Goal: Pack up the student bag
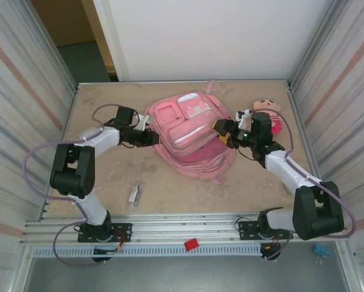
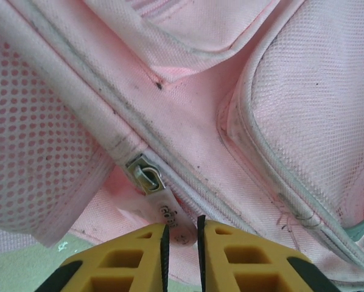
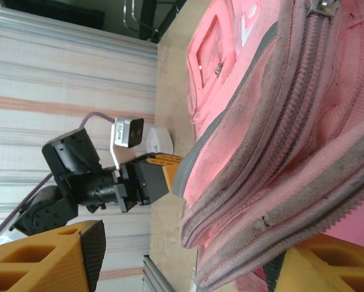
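The student bag (image 1: 188,131), a big pink backpack, lies flat in the middle of the table. My left gripper (image 1: 153,139) is at its left edge. In the left wrist view its yellow fingers (image 2: 182,228) are slightly open at the tip of the clear zipper pull (image 2: 170,210) that hangs from the metal slider (image 2: 144,173). My right gripper (image 1: 221,131) is at the bag's right edge. In the right wrist view it (image 3: 188,255) stands open astride the bag's thick zippered rim (image 3: 279,121). One pad is against the fabric and the other is well clear of it.
A small doll (image 1: 268,109) lies behind my right arm near the right wall. A small white tube (image 1: 134,194) rests on the table in front of the bag. A red piece (image 1: 191,244) sits on the front rail. Ribbed walls close in both sides.
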Motion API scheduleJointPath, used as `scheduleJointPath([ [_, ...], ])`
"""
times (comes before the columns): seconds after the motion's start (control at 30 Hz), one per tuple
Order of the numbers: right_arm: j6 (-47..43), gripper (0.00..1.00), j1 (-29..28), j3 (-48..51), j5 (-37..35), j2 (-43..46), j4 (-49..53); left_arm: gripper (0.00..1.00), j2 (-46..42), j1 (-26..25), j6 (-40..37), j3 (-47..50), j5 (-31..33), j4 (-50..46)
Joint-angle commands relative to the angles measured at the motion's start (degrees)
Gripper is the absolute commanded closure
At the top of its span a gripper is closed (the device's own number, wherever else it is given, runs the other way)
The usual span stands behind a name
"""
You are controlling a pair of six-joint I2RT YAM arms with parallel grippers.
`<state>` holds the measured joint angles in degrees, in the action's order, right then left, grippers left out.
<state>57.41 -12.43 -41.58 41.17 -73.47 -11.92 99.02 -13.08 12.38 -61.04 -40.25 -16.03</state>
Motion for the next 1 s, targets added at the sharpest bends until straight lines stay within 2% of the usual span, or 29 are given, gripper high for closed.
scheduleJointPath([
  [0.0, -1.33, 0.31, -0.58, -2.20, -0.47, 0.03, -1.72, 0.75, 0.51, 0.18, 1.24, 0.30, -1.13, 1.86],
  [0.03, -1.33, 0.31, -0.58, -2.29, -0.46, 0.03, -1.72, 0.64, 0.60, 0.16, 1.41, 0.34, -0.94, 2.14],
  [0.07, -1.33, 0.31, -0.58, -2.35, -0.43, 0.02, -1.79, 0.59, 0.54, 0.17, 1.58, 0.45, -0.76, 2.64],
  [0.1, -1.33, 0.31, -0.58, -2.30, -0.47, 0.01, -1.77, 0.59, 0.54, 0.17, 1.84, 0.60, -0.62, 3.22],
  [0.27, -1.38, 0.31, -0.67, -2.45, -0.30, -0.27, -1.95, 0.67, 1.05, 0.24, 2.38, 0.52, 0.35, 4.02],
  [0.4, -1.33, 0.31, -0.67, -2.45, -0.47, -0.43, -1.96, 0.80, 0.60, 0.17, 2.22, 0.28, 0.11, 2.69],
  [0.57, -1.29, 0.32, -0.66, -2.31, -1.25, -0.30, -1.69, 0.88, -2.76, 0.10, 1.24, 1.08, 3.11, -0.69],
  [0.77, 0.16, 0.31, -2.04, -2.67, -1.52, -3.04, -4.60, 0.91, -6.67, -1.20, 0.60, 3.40, 3.02, -1.23],
  [0.97, 4.28, 0.31, -4.88, -3.40, -0.17, -9.48, -9.84, 0.92, -5.52, -1.76, 2.21, 2.62, 1.68, 0.31],
])
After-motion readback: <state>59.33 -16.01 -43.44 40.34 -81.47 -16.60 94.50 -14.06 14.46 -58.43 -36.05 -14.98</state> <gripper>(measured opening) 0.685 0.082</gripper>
